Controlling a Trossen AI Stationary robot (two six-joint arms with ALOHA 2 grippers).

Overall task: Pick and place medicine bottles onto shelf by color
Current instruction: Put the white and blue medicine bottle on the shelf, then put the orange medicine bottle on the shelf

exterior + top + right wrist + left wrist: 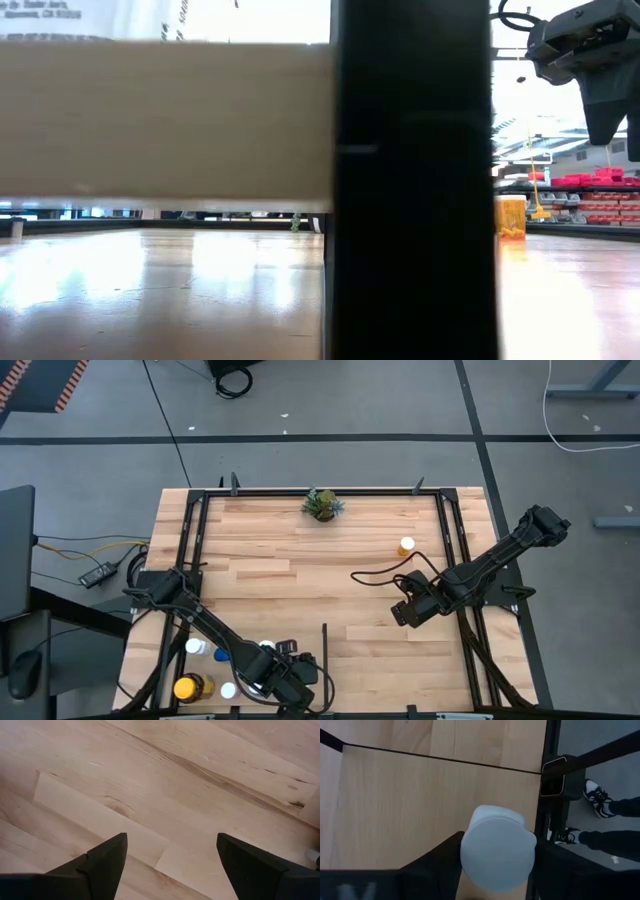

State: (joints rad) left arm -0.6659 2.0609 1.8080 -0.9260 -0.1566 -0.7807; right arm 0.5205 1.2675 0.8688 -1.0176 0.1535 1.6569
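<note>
My left gripper (298, 685) is at the near edge of the shelf (300, 570), just left of the short black divider bar (325, 652), and is shut on a white-capped bottle (497, 851). Beside the left arm, at the near left, stand several other bottles: at least three white-capped ones (195, 647) (228, 690), a blue one (220, 655) and the amber one with the yellow lid (188, 687). An orange bottle (406, 546) stands upright at the far right and also shows in the low view (510, 217). My right gripper (405, 610) is open and empty above bare wood (170, 795). My left gripper pinches the white bottle between its two fingers, one on each side of the cap end (469, 851). The fingers come from above and point down. The bottle stands upright in the hold, cap toward the wrist camera. I cannot tell whether its base rests on the wood.
A small green potted plant (322, 503) stands at the far middle rail. Black rails (190, 540) bound the planks on the left and right. A person's shoes (597, 800) show on the floor past the near rail. The middle of the shelf is bare wood.
</note>
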